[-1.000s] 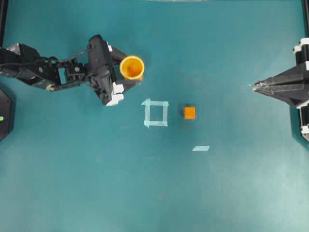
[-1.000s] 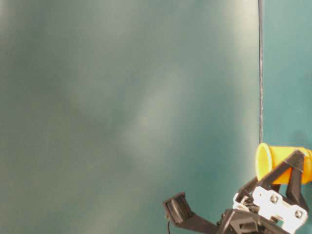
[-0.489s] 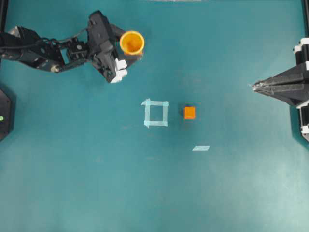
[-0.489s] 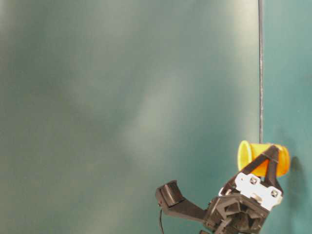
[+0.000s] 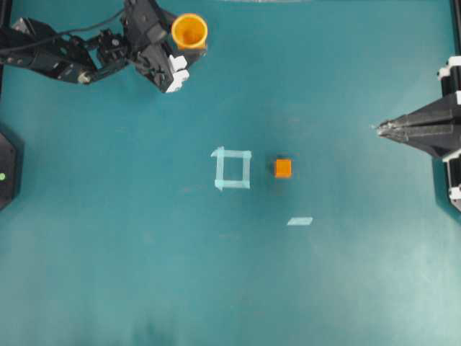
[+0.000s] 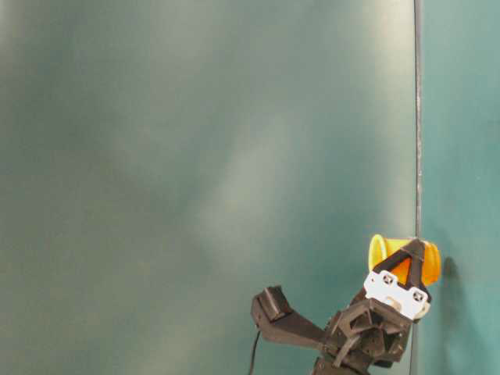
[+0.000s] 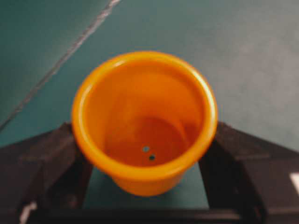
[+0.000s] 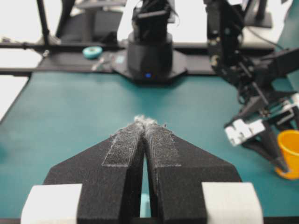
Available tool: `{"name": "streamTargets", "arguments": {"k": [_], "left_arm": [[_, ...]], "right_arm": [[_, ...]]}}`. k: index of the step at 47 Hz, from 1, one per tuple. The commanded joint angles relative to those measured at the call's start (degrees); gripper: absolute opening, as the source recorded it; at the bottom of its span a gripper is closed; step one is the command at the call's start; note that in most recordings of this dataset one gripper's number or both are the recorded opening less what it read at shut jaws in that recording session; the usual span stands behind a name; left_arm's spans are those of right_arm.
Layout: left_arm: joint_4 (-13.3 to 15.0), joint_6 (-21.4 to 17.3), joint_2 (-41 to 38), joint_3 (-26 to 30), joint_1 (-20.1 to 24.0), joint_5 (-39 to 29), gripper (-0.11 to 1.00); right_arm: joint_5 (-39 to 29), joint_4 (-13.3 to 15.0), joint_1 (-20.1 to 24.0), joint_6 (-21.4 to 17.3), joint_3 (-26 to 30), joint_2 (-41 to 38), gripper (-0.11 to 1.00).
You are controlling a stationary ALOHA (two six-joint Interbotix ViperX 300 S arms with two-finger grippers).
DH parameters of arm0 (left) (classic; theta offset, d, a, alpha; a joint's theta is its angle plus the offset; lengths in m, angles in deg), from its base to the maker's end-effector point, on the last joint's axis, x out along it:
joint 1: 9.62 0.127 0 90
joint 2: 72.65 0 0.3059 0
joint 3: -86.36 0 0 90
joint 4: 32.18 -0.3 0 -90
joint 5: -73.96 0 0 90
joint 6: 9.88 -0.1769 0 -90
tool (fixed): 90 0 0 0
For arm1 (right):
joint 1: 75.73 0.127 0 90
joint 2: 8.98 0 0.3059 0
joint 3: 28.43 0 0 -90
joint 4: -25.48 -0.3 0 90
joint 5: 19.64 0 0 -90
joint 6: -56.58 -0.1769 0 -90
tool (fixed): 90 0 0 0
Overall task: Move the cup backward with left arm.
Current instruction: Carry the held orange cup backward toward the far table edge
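The yellow-orange cup [image 5: 189, 32] stands upright near the table's back edge, left of centre. My left gripper [image 5: 188, 37] is shut on the cup, with one black finger [image 7: 42, 163] pressed against each side of its wall. In the left wrist view the cup [image 7: 145, 121] fills the middle and its darker orange inside is empty. The table-level view shows the cup [image 6: 383, 251] between the fingers. I cannot tell whether the cup rests on the table or hangs just above it. My right gripper [image 5: 378, 129] is shut and empty at the right edge, far from the cup [image 8: 289, 149].
A small orange cube [image 5: 283, 168] lies at the middle of the table, just right of a pale tape square [image 5: 232, 169]. A short tape strip [image 5: 300, 221] lies nearer the front. The teal table [image 5: 144, 252] ends just behind the cup.
My left gripper has carried the cup backward, from well behind the tape square's far side to near the back edge. The right arm has not moved.
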State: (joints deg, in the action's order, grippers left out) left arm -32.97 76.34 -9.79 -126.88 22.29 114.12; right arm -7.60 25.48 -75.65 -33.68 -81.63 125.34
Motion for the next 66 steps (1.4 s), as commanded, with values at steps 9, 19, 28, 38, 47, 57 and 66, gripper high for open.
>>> {"name": "streamTargets", "arguments": {"k": [9, 19, 28, 38, 47, 57, 66], "left_arm": [[-0.18, 0.18, 0.0, 3.52, 3.08, -2.37, 0.66], [-0.18, 0.18, -0.35, 4.31, 4.04, -2.46, 0.66], [-0.18, 0.18, -0.35, 3.96, 4.04, -2.64, 0.66], [-0.18, 0.35, -0.26, 3.78, 4.04, -2.64, 0.66], [-0.18, 0.53, -0.26, 3.78, 3.96, -2.64, 0.66], [-0.18, 0.62, -0.26, 3.78, 3.96, -2.64, 0.66], [-0.18, 0.62, -0.18, 3.6, 3.96, -2.64, 0.66]], "right_arm": [[0.62, 0.0, -0.09, 0.0, 1.85, -0.09, 0.0], [0.62, 0.09, -0.09, 0.0, 1.85, -0.09, 0.0], [0.62, 0.09, -0.09, 0.0, 1.85, -0.09, 0.0], [0.62, 0.0, -0.09, 0.0, 1.76, -0.09, 0.0], [0.62, 0.0, -0.09, 0.0, 1.76, -0.09, 0.0], [0.62, 0.0, -0.09, 0.0, 1.85, -0.09, 0.0], [0.62, 0.09, -0.09, 0.0, 1.85, -0.09, 0.0]]}}
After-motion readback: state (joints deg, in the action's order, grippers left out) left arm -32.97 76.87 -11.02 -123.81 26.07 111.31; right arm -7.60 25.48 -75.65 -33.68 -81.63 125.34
